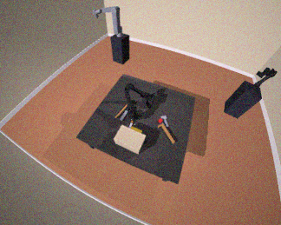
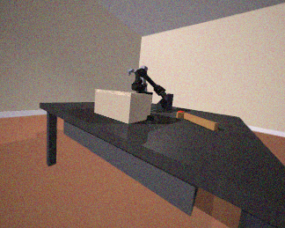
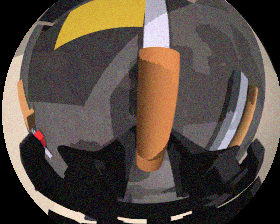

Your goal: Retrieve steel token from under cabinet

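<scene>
Token not visible in any view; judged to lie hidden under the cabinet (image 1: pixel 129 140). Gripper (image 3: pixel 153 160) clamped on the wooden handle of a tool (image 3: pixel 155 106) with a flat steel blade, pointing toward the yellow marked area (image 3: pixel 103 16) in front of the cabinet. Second wooden-handled tool with a red end (image 1: pixel 167 129) lying to the side of the cabinet. Risk: blade entering tilted, passing beside the token, or pushing it deeper under the cabinet.

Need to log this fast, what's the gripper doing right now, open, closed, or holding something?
Gripper: closed on the orange-brown wooden handle of a tool with a flat silver metal blade.
</scene>
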Tool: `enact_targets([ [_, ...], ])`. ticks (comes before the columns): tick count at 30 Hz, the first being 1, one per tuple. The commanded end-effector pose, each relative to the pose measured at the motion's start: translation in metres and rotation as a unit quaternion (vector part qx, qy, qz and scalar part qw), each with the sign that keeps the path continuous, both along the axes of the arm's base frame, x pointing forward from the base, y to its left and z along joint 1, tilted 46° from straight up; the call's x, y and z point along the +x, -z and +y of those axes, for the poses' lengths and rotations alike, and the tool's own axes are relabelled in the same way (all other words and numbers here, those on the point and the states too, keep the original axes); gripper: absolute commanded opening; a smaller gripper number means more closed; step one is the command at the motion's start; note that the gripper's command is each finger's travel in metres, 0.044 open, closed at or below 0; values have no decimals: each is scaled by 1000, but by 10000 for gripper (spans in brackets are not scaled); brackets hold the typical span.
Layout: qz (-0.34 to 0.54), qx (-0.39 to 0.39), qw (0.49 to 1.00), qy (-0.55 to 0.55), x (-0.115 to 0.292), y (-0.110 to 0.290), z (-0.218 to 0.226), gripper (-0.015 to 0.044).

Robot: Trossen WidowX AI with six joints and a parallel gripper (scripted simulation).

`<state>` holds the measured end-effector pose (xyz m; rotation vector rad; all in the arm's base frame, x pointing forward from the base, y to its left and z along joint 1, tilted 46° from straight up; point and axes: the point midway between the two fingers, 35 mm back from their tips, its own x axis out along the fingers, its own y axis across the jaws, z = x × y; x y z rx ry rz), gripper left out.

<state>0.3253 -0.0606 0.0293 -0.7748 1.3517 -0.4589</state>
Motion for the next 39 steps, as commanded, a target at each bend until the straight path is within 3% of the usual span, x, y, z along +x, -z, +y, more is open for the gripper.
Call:
enact_targets([
  [1, -3, 0, 1000, 1, 7, 0, 1, 0],
  [39, -4, 0, 1000, 1, 45, -2, 11, 0],
])
